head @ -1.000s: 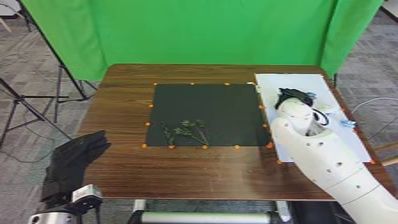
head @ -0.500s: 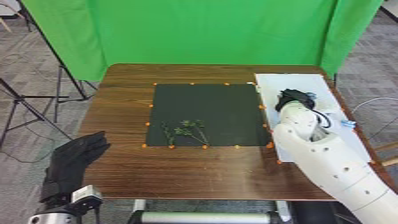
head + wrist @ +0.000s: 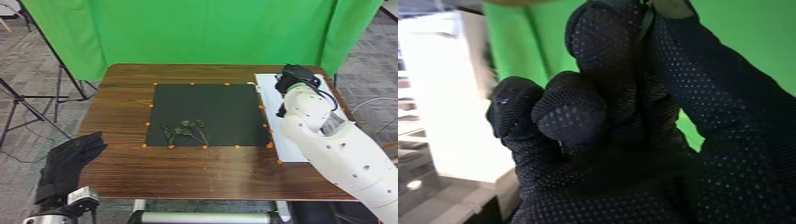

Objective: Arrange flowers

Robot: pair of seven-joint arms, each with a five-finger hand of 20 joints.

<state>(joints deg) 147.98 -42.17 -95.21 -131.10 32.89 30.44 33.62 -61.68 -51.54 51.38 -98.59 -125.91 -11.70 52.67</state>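
Right hand pinching thin stem | over white sheet's far end | near table's far edge | right of dark mat

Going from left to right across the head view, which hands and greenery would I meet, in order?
The robot's left hand, the slim green sprig, the branching green sprig, the robot's right hand.

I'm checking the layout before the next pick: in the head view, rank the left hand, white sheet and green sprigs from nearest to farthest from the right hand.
1. White sheet: right side, beneath the right hand.
2. Green sprigs: on the dark mat.
3. Left hand: near left corner.
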